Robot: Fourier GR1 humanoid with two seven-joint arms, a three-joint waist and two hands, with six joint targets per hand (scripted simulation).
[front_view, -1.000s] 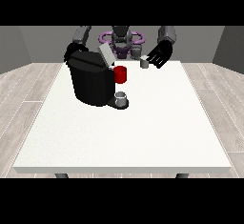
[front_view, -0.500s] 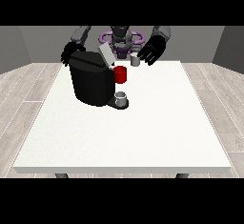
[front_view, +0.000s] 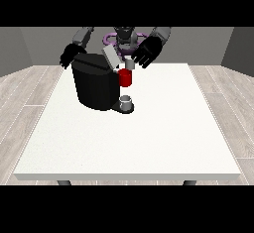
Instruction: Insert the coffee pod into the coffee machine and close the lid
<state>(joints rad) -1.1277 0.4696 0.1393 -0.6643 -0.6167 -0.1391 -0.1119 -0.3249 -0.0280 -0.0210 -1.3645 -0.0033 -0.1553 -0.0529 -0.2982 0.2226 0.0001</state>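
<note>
Hand at the view's right (front_view: pixel 147 51) has moved inward with the coffee pod (front_view: pixel 130 64).

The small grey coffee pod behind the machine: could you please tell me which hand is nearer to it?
Left. That hand, at the view's right, is right beside the coffee pod; the hand at the view's left is beyond the coffee machine.

The robot has a grey body (front_view: pixel 125 37) with a purple ring (front_view: pixel 110 39) around it, grey arms (front_view: pixel 83 35), and two black hands, one at the view's left (front_view: pixel 71 55) and one at the view's right (front_view: pixel 148 51).
</note>
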